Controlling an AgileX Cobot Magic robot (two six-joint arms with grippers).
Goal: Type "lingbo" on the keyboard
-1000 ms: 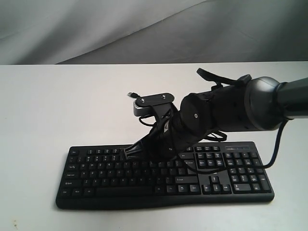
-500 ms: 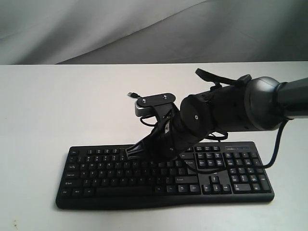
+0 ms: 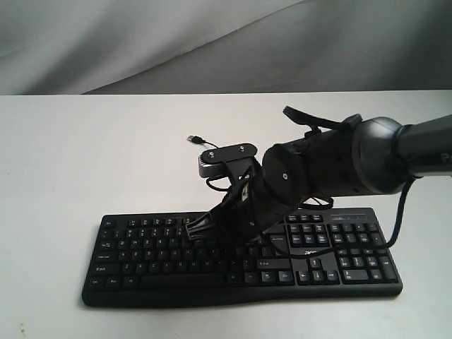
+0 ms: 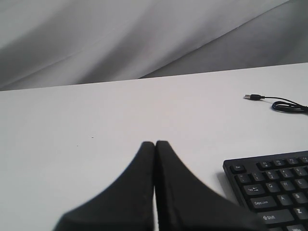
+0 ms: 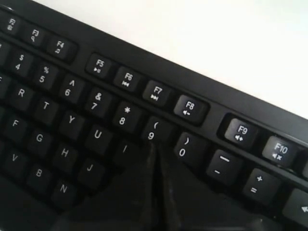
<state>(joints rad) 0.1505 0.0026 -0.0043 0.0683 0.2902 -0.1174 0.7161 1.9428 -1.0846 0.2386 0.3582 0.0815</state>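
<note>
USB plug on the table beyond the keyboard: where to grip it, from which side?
Probably the USB plug body itself, from straight above, pinching across its width: it lies flat on the table, and the thin cable behind it looks limp.

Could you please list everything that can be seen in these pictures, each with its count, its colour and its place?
keyboard: one, black with white legends, flat on the table, nearest the exterior camera.
USB cable: one, black with a metal plug, lying loose on the table behind the keyboard.
table: one, white, under everything.
backdrop cloth: one, grey, behind the table.
right arm: one, black and grey, reaching in from the right over the keyboard.
right tool: one, black, shut, tip over the keys just below the 9 key.
left tool: one, black, shut, above bare table beyond the keyboard's Esc end; shown only in the left wrist view.
</note>
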